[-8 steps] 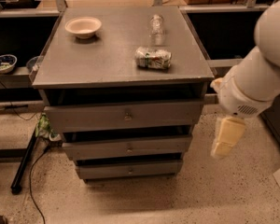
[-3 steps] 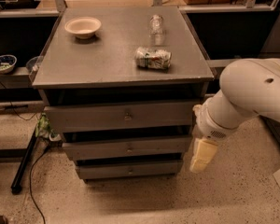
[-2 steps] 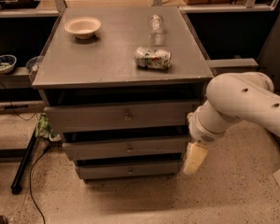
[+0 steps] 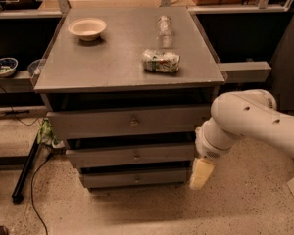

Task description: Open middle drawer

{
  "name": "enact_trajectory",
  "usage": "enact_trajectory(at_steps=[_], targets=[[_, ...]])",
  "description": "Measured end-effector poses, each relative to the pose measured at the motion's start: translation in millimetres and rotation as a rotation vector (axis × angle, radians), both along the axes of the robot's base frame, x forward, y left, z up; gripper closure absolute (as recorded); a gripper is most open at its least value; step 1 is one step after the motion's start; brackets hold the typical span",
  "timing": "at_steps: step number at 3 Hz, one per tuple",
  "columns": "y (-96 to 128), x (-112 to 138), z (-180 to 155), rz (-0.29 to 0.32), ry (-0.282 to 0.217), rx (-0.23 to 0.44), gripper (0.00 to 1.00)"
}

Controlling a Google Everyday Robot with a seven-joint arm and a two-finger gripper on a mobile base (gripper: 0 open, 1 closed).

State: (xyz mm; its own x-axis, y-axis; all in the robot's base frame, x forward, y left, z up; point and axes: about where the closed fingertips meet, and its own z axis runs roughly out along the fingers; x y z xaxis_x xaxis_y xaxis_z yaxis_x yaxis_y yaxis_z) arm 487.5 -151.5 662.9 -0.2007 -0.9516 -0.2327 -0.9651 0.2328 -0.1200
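At the far left of the frame a small patterned bowl (image 4: 4,66) sits on a dark side shelf, and below it a black pole (image 4: 25,173) lies slanted on the speckled floor (image 4: 137,214), with something green (image 4: 46,131) tucked against the cabinet's left side. The grey cabinet (image 4: 56,126) fills the centre. On its tabletop (image 4: 112,62) a pale bowl (image 4: 87,28) stands at the upper left, a crushed can (image 4: 160,61) lies on its side right of centre, and a clear bottle (image 4: 163,24) lies behind the can near the back edge. Three drawers are stacked below: the top drawer (image 4: 88,124), then the middle drawer (image 4: 103,156) in the lower centre of the frame with a small round knob (image 4: 135,155) at its middle and a dark gap above its front, then the bottom drawer (image 4: 134,178). From the right edge a white arm (image 4: 250,119) reaches in and bends downward. Its cream-coloured tool (image 4: 202,174) hangs pointing at the floor just beside the right ends of the middle and bottom drawers, well apart from the knob; whether it touches the cabinet, and whether it is wide or narrow, cannot be told.
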Motion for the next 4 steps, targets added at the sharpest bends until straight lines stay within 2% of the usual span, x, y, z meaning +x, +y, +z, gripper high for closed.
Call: enact_trajectory(at_steps=[2,4], targets=[[4.0,15.4,-56.3,-0.025,0.054,-0.012,0.00],[6.2,30.7,-88.9,-0.059,0.088,-0.006,0.00]])
